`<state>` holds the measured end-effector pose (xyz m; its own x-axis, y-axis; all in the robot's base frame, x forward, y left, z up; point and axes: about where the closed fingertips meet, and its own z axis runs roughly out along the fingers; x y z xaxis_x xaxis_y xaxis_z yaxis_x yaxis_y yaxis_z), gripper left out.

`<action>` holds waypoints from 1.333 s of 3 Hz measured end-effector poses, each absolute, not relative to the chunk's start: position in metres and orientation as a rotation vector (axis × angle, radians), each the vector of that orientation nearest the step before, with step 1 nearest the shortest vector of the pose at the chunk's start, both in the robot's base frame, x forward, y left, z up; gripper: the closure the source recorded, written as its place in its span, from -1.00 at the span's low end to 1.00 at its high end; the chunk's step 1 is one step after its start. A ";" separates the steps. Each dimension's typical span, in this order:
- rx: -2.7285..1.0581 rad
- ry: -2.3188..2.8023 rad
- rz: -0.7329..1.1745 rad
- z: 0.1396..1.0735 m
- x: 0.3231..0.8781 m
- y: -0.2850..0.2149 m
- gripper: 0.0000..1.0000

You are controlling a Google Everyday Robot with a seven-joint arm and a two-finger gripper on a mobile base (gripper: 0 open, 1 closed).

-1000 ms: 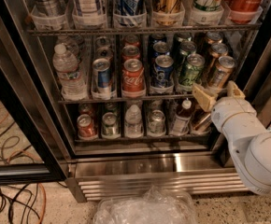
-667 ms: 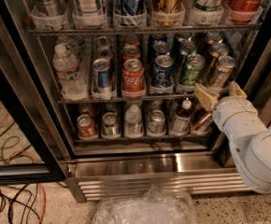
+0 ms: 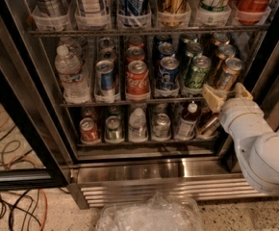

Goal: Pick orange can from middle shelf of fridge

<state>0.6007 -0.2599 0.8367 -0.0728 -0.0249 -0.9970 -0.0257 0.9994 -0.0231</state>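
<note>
At the right end of the middle shelf (image 3: 130, 101) of the fridge (image 3: 149, 171), the orange can (image 3: 227, 73) stands upright at the front of its clear lane tray, with two more coppery cans (image 3: 222, 53) lined up behind it in the same lane. Just below and in front of that can is the gripper (image 3: 227, 95), reaching in from the lower right on a white arm (image 3: 259, 148). Its two tan fingers (image 3: 213, 98) are spread wide apart and hold nothing; one sits to the left of the can's base and the other to the right, both at about the level of the wire rack's front edge. The can's lower part shows in the gap between them, and whether either finger touches it cannot be made out. Directly left of the orange can stands a green can (image 3: 197, 73), then a blue can (image 3: 168, 73), a red Coca-Cola can (image 3: 137, 78), another blue can (image 3: 105, 78) and, at the far left, a water bottle (image 3: 69, 73). On the lowest rack, a small white-capped bottle (image 3: 188, 120) stands under the gripper's left finger. A crumpled clear plastic bag (image 3: 149, 215) lies on the floor before the steel grille, and cables (image 3: 9, 211) trail across the floor at the left.
</note>
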 end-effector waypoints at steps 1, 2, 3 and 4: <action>-0.030 1.636 -0.013 0.836 0.605 -0.265 -0.34; -0.028 1.629 -0.031 0.836 0.609 -0.271 -0.32; -0.036 1.616 -0.064 0.839 0.614 -0.280 -0.34; -0.052 1.605 -0.076 0.841 0.624 -0.284 -0.34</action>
<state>0.6244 -0.2843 0.8405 -0.0360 -0.0805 -0.9961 0.0141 0.9966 -0.0810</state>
